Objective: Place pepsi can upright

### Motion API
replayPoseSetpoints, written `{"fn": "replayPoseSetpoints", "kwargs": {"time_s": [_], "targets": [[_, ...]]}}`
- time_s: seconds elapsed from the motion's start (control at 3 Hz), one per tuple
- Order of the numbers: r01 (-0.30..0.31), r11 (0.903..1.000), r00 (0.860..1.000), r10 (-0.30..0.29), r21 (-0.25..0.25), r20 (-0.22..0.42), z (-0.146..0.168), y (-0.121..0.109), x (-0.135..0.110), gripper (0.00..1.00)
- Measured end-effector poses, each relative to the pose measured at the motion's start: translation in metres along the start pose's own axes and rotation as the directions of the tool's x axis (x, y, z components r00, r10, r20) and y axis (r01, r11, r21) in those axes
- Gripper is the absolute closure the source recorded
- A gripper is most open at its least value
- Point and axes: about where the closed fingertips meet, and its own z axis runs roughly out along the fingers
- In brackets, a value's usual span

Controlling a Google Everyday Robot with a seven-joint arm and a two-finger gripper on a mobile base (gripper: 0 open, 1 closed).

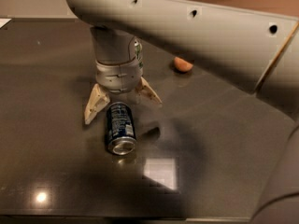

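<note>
The pepsi can (119, 127), dark blue with silver ends and white print, lies on its side on the dark table (51, 162), its silver end facing the camera. My gripper (122, 101) hangs just above the can's far end. Its two cream fingers (95, 104) are spread wide apart, one to the left of the can and one behind it to the right. The gripper is open and holds nothing.
A small orange round object (182, 64) lies on the table behind and to the right. Part of a white and green can (138, 50) shows behind the gripper's wrist. My large grey arm (196, 27) spans the top and right of the view.
</note>
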Motion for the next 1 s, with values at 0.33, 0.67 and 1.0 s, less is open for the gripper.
{"fn": "replayPoseSetpoints", "kwargs": {"time_s": [0.33, 0.67, 1.0], "targets": [[-0.014, 0.9999, 1.000, 0.014, -0.009, -0.019, 0.005, 0.001, -0.003, 0.00], [-0.010, 0.9998, 0.999, 0.009, -0.016, -0.033, 0.008, 0.008, -0.006, 0.00], [0.000, 0.9999, 0.999, -0.001, -0.016, -0.042, 0.009, 0.015, -0.010, 0.00]]}}
